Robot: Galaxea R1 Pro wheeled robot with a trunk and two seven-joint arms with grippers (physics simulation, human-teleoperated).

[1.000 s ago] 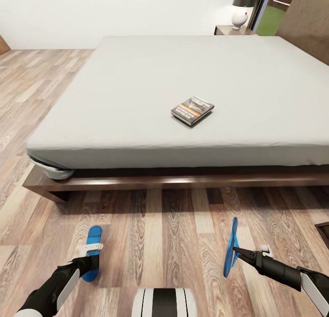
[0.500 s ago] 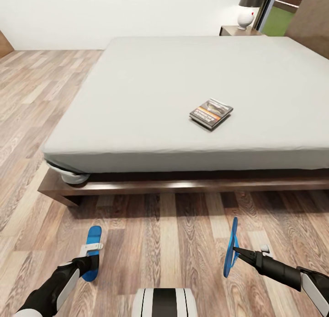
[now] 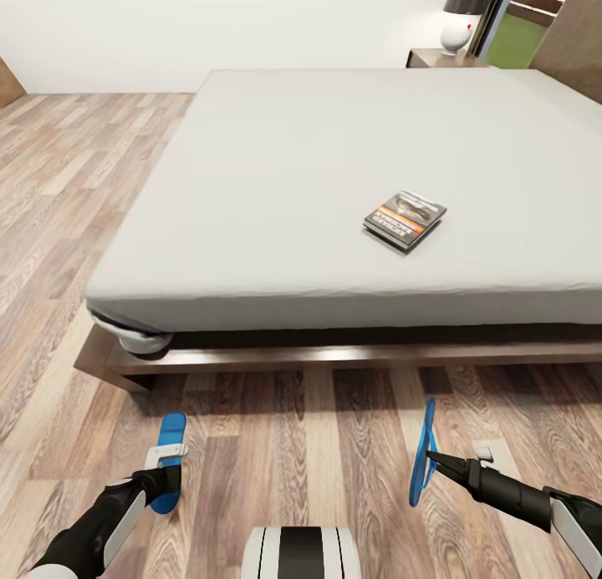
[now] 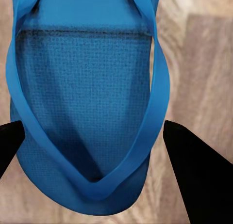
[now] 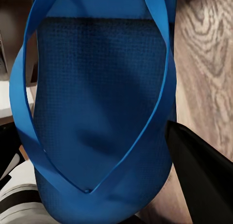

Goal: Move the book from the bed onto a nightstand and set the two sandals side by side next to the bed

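While each arm carries one sandal, the book (image 3: 405,219) lies untouched on the pale mattress of the bed (image 3: 276,186), toward the near edge and right of centre in the head view. The left sandal (image 3: 168,462) is held roughly flat over the wood floor (image 3: 301,429), footbed facing up, pinched at its near end by the left pincer (image 3: 164,479). The right sandal (image 3: 422,463) hangs on edge, nearly vertical, pinched at its lower part by the right pincer (image 3: 433,459). The two sandals are well apart, one at each side of the robot's trunk, both short of the dark bed frame.

Step in hand: sandal placement, judged as the carry phase. The book transfer is not yet done; the nightstand (image 3: 443,58) stands at the far corner beside the headboard, with a lamp (image 3: 461,15) on it.

Next move, as a judgement: bring the two sandals together near the frame, rotate the right one until its sole is level, lower both to the floor and release them parallel and just beside each other.

View comparison: the head view gives the spacing and tilt of the sandals relative to the bed. The left wrist view gives the strap (image 4: 158,88) and textured footbed of the sandal (image 4: 87,107) between two dark fingers (image 4: 199,175) above the floor. The right wrist view gives the other sandal (image 5: 104,112) with one finger (image 5: 204,180) against its edge.
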